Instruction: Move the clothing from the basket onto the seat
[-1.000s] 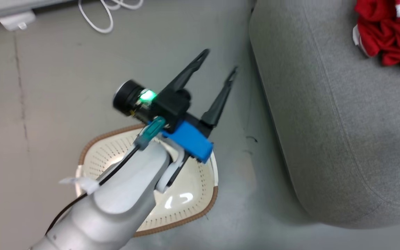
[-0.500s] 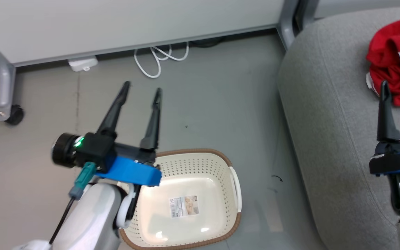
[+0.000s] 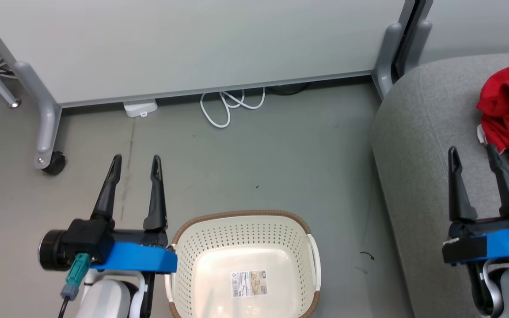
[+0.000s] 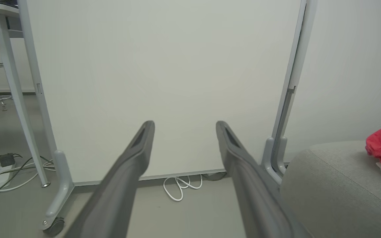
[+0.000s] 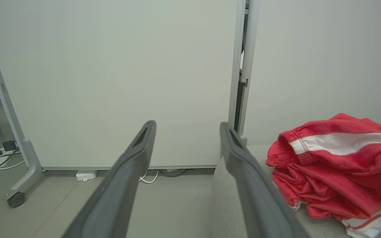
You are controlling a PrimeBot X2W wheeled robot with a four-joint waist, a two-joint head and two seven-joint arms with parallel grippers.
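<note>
Grey floor point(image 3: 281, 154) is occupied by the basket point(image 3: 237, 234); clothing point(image 3: 506, 119) is heaped on the seat point(image 3: 418, 176) just beyond the right gripper point(image 3: 471, 150), held spread and empty.

A pale partition panel point(image 3: 192, 44) on grey wheeled legs point(image 3: 44, 119) stands on the grey floor point(image 3: 281, 154), a white cable point(image 3: 230, 106) looped at its base.
</note>
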